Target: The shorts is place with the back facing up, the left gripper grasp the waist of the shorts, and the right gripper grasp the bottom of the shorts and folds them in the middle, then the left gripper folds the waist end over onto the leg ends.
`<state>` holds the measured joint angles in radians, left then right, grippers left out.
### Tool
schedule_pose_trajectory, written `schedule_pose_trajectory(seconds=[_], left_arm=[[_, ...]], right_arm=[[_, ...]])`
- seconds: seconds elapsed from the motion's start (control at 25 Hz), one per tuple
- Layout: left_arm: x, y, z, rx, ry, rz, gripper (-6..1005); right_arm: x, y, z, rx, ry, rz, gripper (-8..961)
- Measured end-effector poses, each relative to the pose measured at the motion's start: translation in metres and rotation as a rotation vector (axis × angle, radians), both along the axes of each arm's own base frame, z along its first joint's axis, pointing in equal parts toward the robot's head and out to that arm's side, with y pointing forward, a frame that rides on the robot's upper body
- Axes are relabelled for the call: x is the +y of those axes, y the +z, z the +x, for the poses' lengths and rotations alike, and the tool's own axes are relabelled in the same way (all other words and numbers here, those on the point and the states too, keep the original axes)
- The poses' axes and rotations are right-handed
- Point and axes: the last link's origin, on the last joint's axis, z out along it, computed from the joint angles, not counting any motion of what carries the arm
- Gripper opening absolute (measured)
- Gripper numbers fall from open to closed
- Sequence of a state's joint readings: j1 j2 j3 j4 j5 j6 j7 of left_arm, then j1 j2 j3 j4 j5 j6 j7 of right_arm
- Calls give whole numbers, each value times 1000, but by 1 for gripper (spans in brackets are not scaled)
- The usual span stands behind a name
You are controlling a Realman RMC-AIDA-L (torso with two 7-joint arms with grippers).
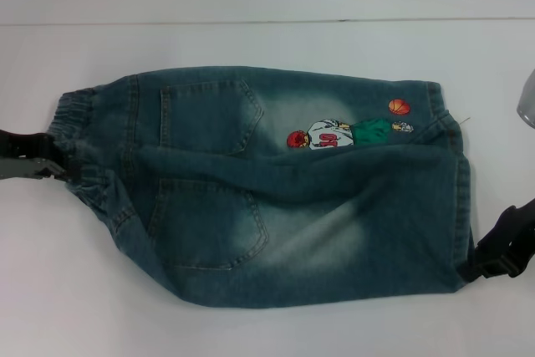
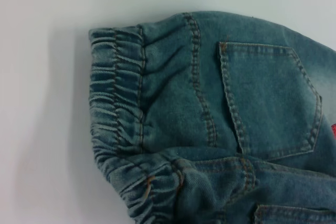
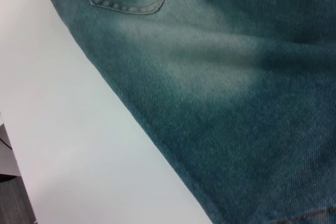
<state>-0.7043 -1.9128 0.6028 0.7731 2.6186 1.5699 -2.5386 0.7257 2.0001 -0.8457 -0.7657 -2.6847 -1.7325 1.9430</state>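
Across the middle of a white table we see a pair of denim shorts lying flat, back side up, with the waist toward our left and the leg ends toward our right. Both back pockets show, and a small cartoon patch of a basketball player sits on the far leg. The near half already bulges slightly over the centre line.

We judge the denim to be fairly heavy and soft, thick enough to hold a crease yet floppy when lifted, and not slippery. The best holds look to be the firm edges, where several layers are stitched together.

Our left gripper sits at the gathered elastic waistband, which bunches where the tips meet it near the middle of the waist; it seems to be pinching the band, though we cannot tell for certain.

Our right gripper rests against the near leg hem at the corner. Its fingers show at the cloth's edge, but we cannot tell whether it has closed.
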Motion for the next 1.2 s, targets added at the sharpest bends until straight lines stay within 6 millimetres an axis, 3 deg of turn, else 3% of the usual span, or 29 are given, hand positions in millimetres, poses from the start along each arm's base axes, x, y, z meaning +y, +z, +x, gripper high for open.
schedule_pose_trajectory(seconds=[0.28,0.48,0.64,0.84,1.2], left_arm=[[-3,4,6,-54,-9,-15,40],[-2,24,7,-134,-8,47,41],[6,41,-2,-164,27,165,41],[16,42,-12,-190,66,285,40],[30,21,-20,-183,85,417,41]], right_arm=[[-1,13,6,56,-14,44,29],[8,54,13,296,-31,295,29],[13,63,16,417,-39,428,28],[26,58,26,502,-99,619,27],[50,23,41,413,-150,839,26]])
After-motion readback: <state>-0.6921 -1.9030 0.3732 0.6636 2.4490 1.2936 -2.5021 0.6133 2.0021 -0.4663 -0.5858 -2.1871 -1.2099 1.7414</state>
